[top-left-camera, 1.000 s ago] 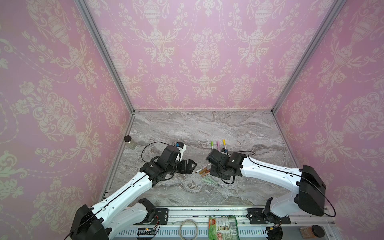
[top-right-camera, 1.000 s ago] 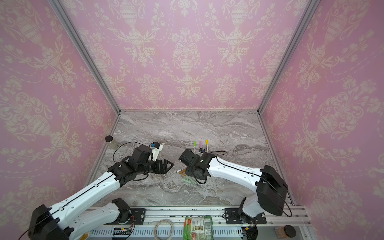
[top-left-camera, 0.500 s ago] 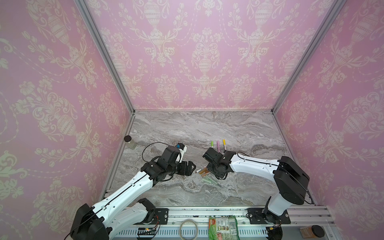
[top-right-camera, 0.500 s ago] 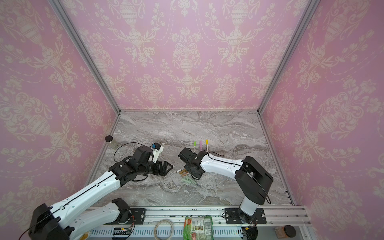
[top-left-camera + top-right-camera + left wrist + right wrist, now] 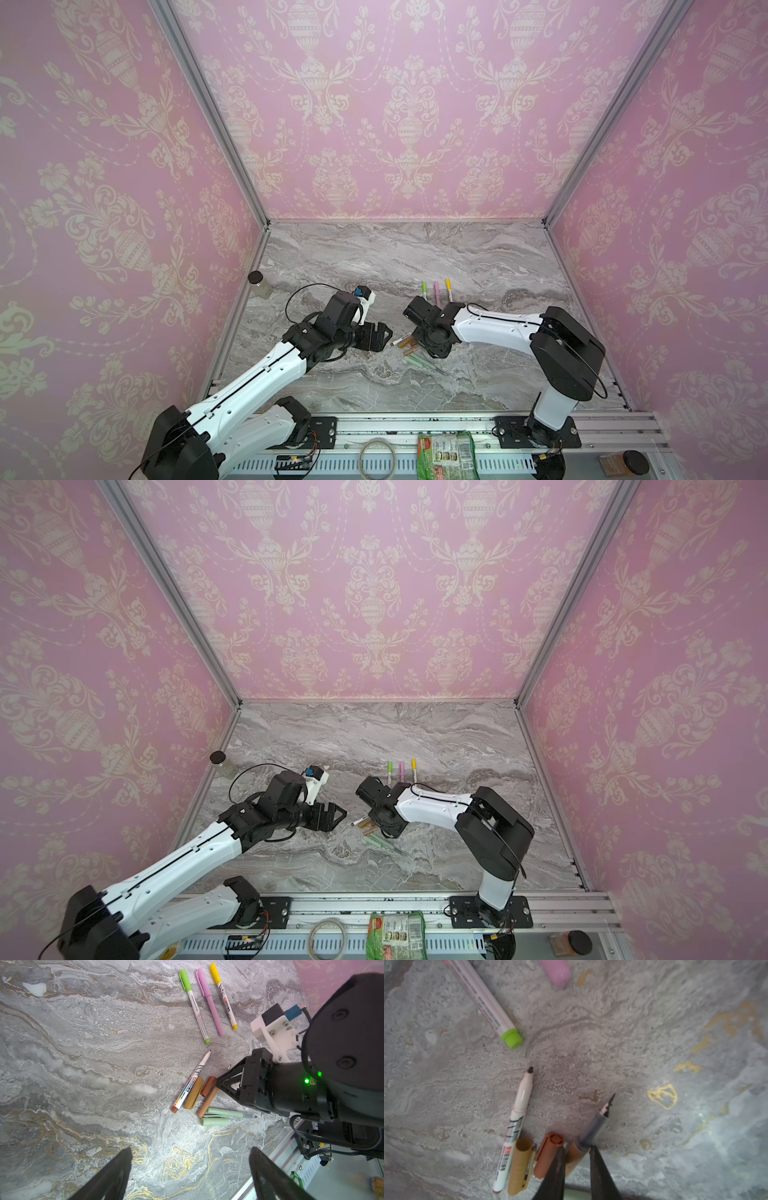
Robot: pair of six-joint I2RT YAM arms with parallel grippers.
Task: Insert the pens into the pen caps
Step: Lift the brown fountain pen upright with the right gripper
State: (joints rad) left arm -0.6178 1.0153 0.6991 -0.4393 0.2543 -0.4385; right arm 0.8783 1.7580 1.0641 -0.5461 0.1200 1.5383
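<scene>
Since a second ago the right arm's elbow has swung inward. The right fingers (image 5: 600,1178) are now closing around a tan-brown plastic pen (image 5: 591,1129) with a clear grey grip and bare dark nib, low over the grey marble tabletop (image 5: 374,257) near its front middle. Just beside it lie a rust-brown tubular cap (image 5: 548,1155), an ochre clipped cap (image 5: 520,1165) and an uncapped white pen (image 5: 517,1124). The left wrist view shows the sage-green pen (image 5: 228,1113) and its loose matching cap (image 5: 215,1121) — and the left fingers (image 5: 112,1176), spread wide above bare tabletop, holding nothing.
</scene>
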